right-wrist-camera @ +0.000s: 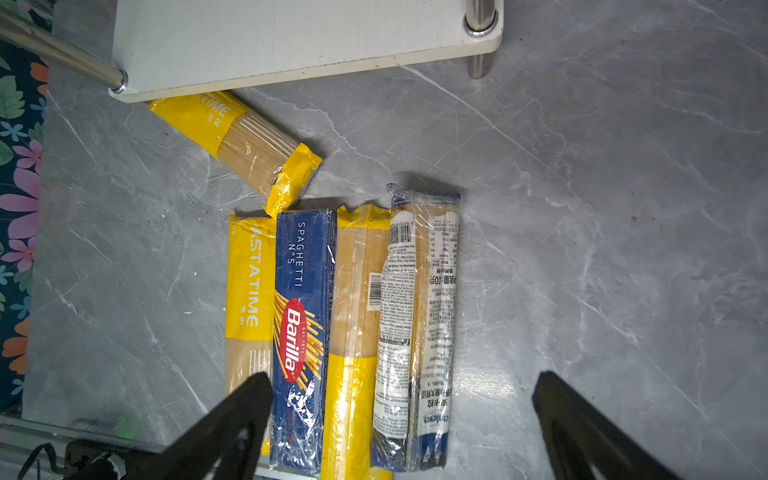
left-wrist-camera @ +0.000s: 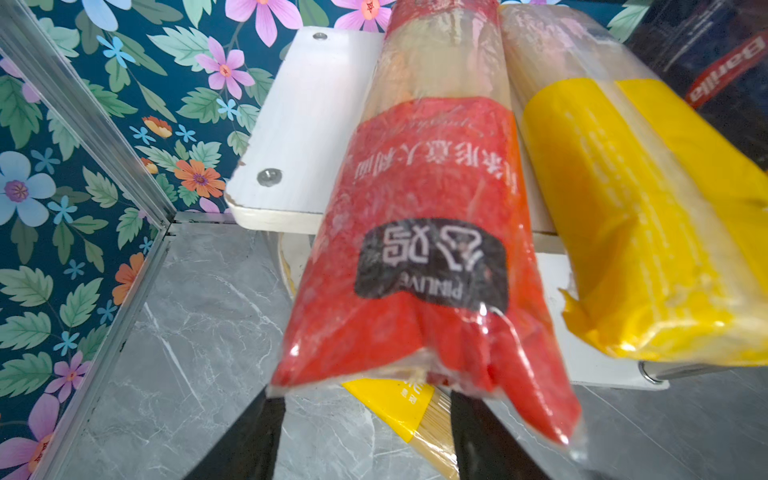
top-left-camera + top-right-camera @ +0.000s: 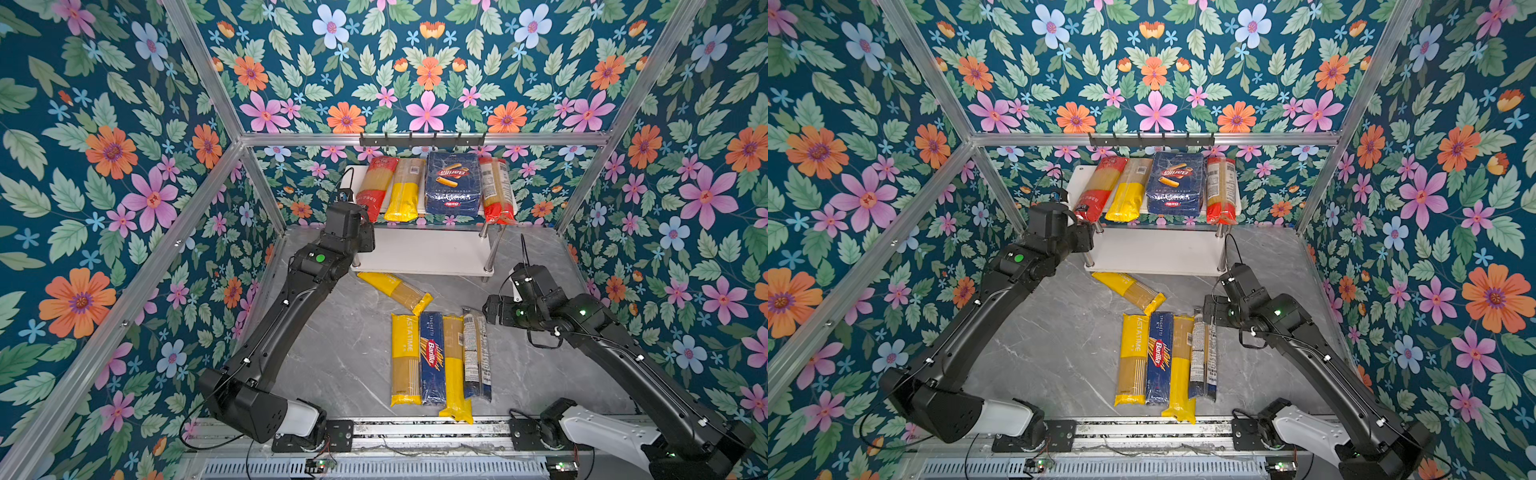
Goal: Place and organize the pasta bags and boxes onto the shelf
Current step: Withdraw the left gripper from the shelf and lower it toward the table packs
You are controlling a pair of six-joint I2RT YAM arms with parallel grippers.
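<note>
Jutting off shelf (image 2: 307, 124), red-ended bag (image 2: 424, 249) at left claw (image 2: 365, 399).

The desk (image 1: 602, 187) under me looks like smooth grey marbled stone, faintly shiny. The shelf (image 1: 291, 37) has matt white boards and polished metal posts (image 1: 480, 14). The red-ended bag (image 2: 428, 174) is glossy, crinkled clear plastic. My right hand (image 1: 403, 376) has matt black fingers (image 1: 232, 419).

white two-tier shelf (image 3: 424, 249) at upper centre. its top board carries, left to right, a tilted red-ended bag (image 3: 376, 185) overhanging the front, a yellow-ended bag (image 3: 405, 191), the wide blue rigatoni pack (image 3: 453, 183) and a second red-ended bag (image 3: 494, 191). on the table (image 3: 332, 353) at lower centre lie a slanted yellow bag (image 3: 395, 291) and, side by side, a pastatime bag (image 3: 405, 357), blue spaghetti box (image 3: 432, 357), half-yellow bag (image 3: 455, 365) and dark-ended bag (image 3: 477, 353).
</note>
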